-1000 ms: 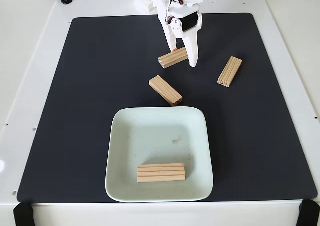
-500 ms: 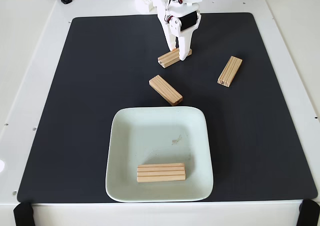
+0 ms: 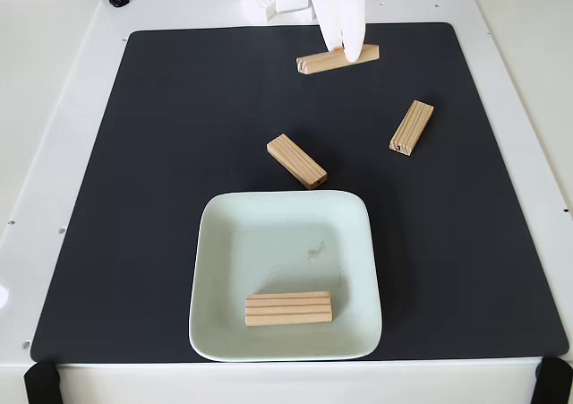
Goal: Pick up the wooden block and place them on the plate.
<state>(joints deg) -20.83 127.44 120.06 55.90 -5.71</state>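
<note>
At the top of the fixed view my white gripper (image 3: pixel 346 51) is shut on a wooden block (image 3: pixel 319 62), which hangs lifted above the black mat, tilted slightly up to the right. Another wooden block (image 3: pixel 296 161) lies diagonally on the mat just above the plate. One more wooden block (image 3: pixel 412 127) rests at the right of the mat. The pale mint square plate (image 3: pixel 224 243) sits at the lower middle, and a wooden block (image 3: pixel 288 308) lies flat near its front edge.
A black mat (image 3: pixel 161 180) covers most of the white table (image 3: pixel 54 108). The arm's white base (image 3: pixel 269 1) stands at the top edge. Black clamps (image 3: pixel 40 382) sit at the table's front corners.
The gripper closed on the upper block and lifted it up and back toward the arm's base. The other blocks and the plate have not moved.
</note>
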